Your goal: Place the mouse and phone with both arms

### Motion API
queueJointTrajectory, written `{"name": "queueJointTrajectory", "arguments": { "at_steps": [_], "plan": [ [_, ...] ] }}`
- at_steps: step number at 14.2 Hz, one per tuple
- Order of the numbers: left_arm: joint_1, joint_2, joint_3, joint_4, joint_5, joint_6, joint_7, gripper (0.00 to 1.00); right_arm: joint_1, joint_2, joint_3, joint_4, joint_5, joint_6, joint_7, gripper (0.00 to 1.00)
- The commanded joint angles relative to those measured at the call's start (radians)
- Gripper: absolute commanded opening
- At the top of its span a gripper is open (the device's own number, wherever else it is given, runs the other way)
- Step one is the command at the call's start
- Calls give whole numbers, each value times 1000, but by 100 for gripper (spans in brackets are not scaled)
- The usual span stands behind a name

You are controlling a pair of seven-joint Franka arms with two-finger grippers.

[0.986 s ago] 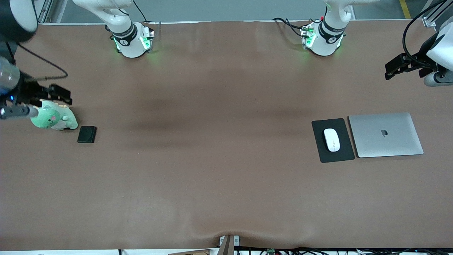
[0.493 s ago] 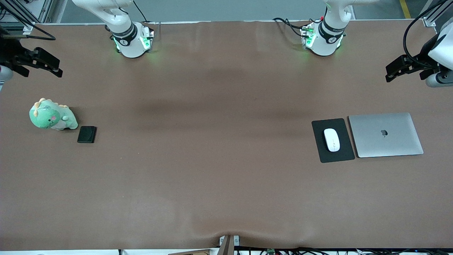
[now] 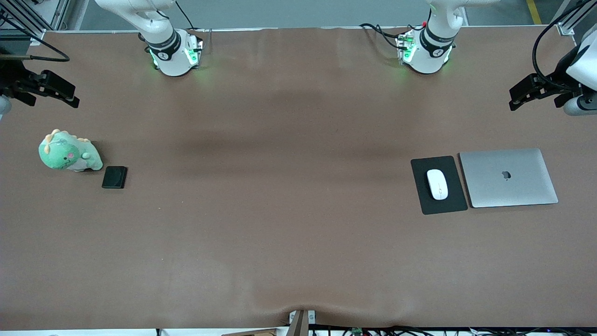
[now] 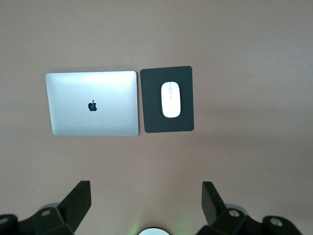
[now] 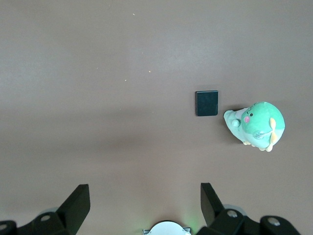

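You have a small white oval computer mouse (image 3: 437, 184), smooth and glossy, with a thin centre line and scroll mark. It lies flat on a black rectangular mouse pad (image 3: 439, 185), lengthwise along the pad, toward the left arm's end of the table.

Your small black rectangular phone (image 3: 114, 177), a slab with rounded corners, lies flat on the brown table (image 3: 289, 196) toward the right arm's end, just beside a green plush dinosaur (image 3: 69, 152) and slightly nearer the front camera.
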Motion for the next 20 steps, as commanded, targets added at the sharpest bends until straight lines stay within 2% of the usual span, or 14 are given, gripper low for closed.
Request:
{"name": "queueJointTrajectory", "arguments": {
  "at_steps": [1,4,20],
  "plan": [
    [5,-2,4,6,-21,11,14,100,-33,0,1,-8,22,4,17,100],
    [1,3,1,14,-21,5,0,100,-48,-2,1,-13,58,19,15,100],
    [2,-8,-2,14,-32,-33,14,100,-37,0,6,-13,4,12,-3,100]
  ]
}}
